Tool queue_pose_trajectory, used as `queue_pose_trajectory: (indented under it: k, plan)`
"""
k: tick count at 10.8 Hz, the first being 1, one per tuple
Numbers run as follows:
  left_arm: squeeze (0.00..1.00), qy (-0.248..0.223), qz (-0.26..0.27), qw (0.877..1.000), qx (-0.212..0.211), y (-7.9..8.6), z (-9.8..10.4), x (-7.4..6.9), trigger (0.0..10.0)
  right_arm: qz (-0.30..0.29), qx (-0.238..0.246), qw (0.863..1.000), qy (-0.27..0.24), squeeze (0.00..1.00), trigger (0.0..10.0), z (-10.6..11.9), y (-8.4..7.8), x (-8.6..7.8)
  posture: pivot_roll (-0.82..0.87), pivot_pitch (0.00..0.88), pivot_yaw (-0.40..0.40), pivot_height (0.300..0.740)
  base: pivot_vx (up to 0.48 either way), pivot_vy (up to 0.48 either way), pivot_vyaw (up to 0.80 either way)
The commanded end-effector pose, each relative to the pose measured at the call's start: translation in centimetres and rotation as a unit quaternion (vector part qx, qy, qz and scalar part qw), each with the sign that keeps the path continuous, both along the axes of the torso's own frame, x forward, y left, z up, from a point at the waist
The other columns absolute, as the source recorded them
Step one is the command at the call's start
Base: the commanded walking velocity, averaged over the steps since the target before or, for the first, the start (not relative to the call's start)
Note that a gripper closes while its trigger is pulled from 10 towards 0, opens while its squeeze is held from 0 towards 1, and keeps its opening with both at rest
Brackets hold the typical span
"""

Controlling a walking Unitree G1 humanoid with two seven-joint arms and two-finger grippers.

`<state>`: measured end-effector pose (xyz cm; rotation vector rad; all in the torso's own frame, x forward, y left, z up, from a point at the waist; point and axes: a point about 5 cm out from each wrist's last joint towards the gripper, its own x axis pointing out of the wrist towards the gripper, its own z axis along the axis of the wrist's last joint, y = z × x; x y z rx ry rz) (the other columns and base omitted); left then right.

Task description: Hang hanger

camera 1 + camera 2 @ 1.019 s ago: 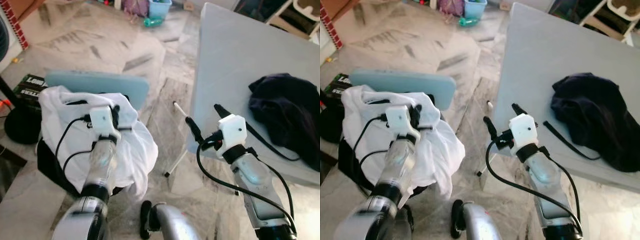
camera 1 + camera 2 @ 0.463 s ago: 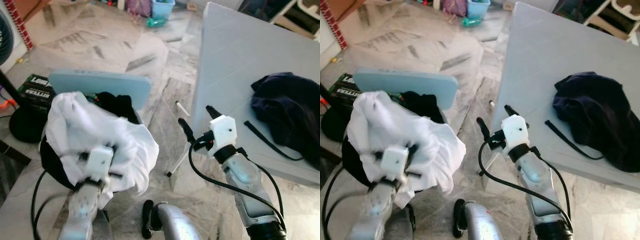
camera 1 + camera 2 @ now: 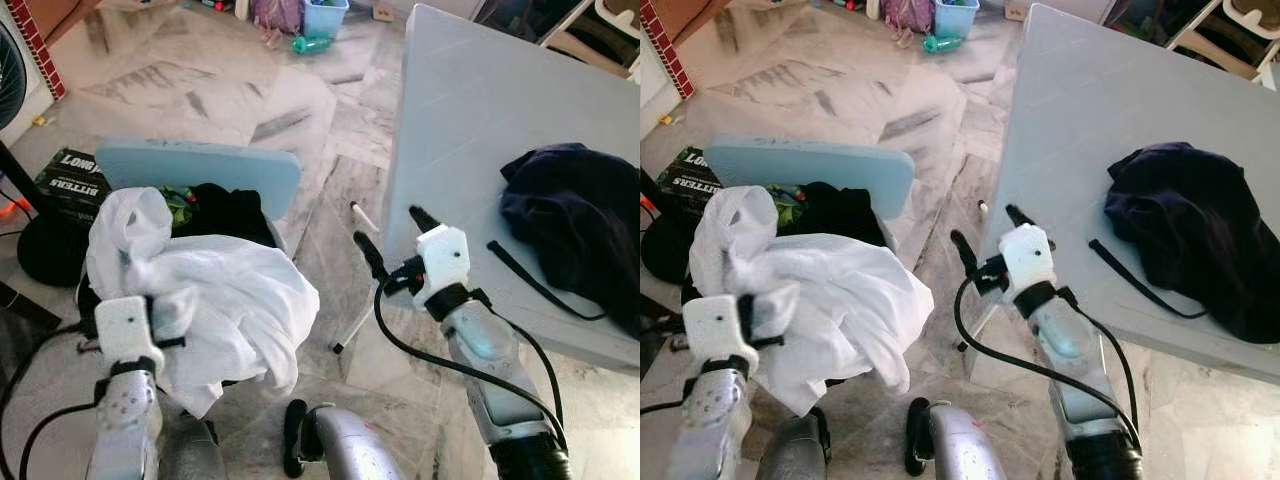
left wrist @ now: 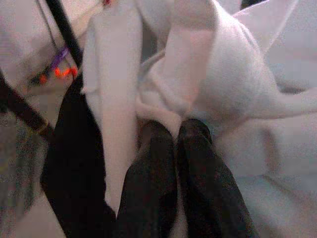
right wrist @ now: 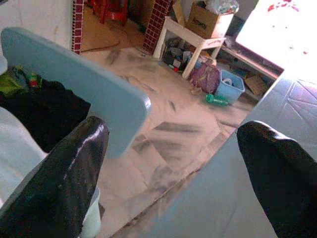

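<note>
A grey table (image 3: 470, 110) takes up the right of the scene, with a dark navy garment (image 3: 580, 215) heaped on its far right part, and both lie where they did a second ago. To the left a pale blue chair (image 3: 200, 170) stands on the marble floor (image 3: 200, 90), its seat piled with a black garment (image 3: 228, 212) and a large white shirt (image 3: 215, 300). The shirt is what has changed most: a second ago it lay draped flat over the chair, half a second ago it was bunched and lifted, and now it is drawn down and toward the robot, uncovering more of the black cloth behind it. The left gripper (image 4: 173, 136) has dropped back and outward to the lower left corner of the head views, and its fingers (image 4: 198, 148) are pinched tight together on a fold of the white shirt. The right gripper (image 3: 388, 232) hovers at the near left edge of the table, a little further left than before, its two fingers (image 5: 59, 178) spread wide with nothing between them. A thin black hanger (image 3: 545, 283) lies flat on the table, well apart from the right gripper and touching the near edge of the navy garment, unmoved.
</note>
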<state>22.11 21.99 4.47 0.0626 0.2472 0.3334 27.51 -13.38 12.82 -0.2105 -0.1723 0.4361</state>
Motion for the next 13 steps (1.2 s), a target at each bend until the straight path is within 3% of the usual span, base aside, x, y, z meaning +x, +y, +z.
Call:
queue_pose_trajectory:
  k: [1, 2, 5, 8, 10, 11, 12, 13]
  plan:
    - [0.0, 0.01, -0.007, 1.0, -0.014, -0.2, -0.1, -0.3, 10.0, -0.007, -0.006, 1.0, 0.011, 0.0, 10.0, -0.6, -0.6, -0.1, -0.01, 0.196, -0.187, 0.74, 0.0, 0.0, 0.0]
    - [1.0, 0.008, -0.023, 1.0, -0.019, -1.1, 0.1, -0.5, 10.0, -0.005, -0.005, 1.0, 0.013, 0.0, 10.0, -0.8, -0.3, -0.2, -0.01, 0.196, -0.186, 0.74, 0.0, 0.0, 0.0]
    - [1.0, -0.014, -0.074, 0.997, -0.032, -3.5, 0.8, -0.5, 10.0, 0.0, -0.007, 1.0, 0.011, 0.0, 10.0, -0.8, -0.1, 0.1, 0.0, 0.195, -0.189, 0.74, 0.0, 0.0, 0.0]
    - [1.0, -0.06, -0.148, 0.987, -0.023, -5.9, 2.4, -0.1, 10.0, 0.002, -0.008, 1.0, 0.008, 0.0, 10.0, -0.8, 0.0, 0.3, 0.0, 0.194, -0.186, 0.74, 0.0, 0.0, 0.0]
    - [1.0, -0.068, -0.177, 0.981, -0.038, -7.1, 2.5, -0.1, 10.0, 0.005, -0.006, 1.0, 0.009, 0.0, 10.0, -0.9, 0.3, 0.2, 0.0, 0.189, -0.186, 0.74, 0.0, 0.0, 0.0]
    - [1.0, -0.051, -0.154, 0.986, -0.041, -6.5, 1.9, -0.4, 10.0, 0.005, -0.007, 1.0, 0.008, 0.0, 10.0, -0.9, 0.2, 0.3, 0.0, 0.188, -0.185, 0.74, 0.0, 0.0, 0.0]
    - [1.0, -0.015, -0.083, 0.996, -0.03, -4.4, 0.8, -1.6, 10.0, 0.003, -0.007, 1.0, 0.007, 0.0, 10.0, -0.9, 0.0, 0.5, 0.01, 0.192, -0.186, 0.74, 0.0, 0.0, 0.0]
    - [1.0, -0.012, -0.058, 0.998, -0.016, -3.7, 0.6, -2.1, 10.0, 0.003, -0.007, 1.0, 0.007, 0.0, 10.0, -1.0, 0.0, 0.5, 0.01, 0.194, -0.189, 0.74, 0.0, 0.0, 0.0]
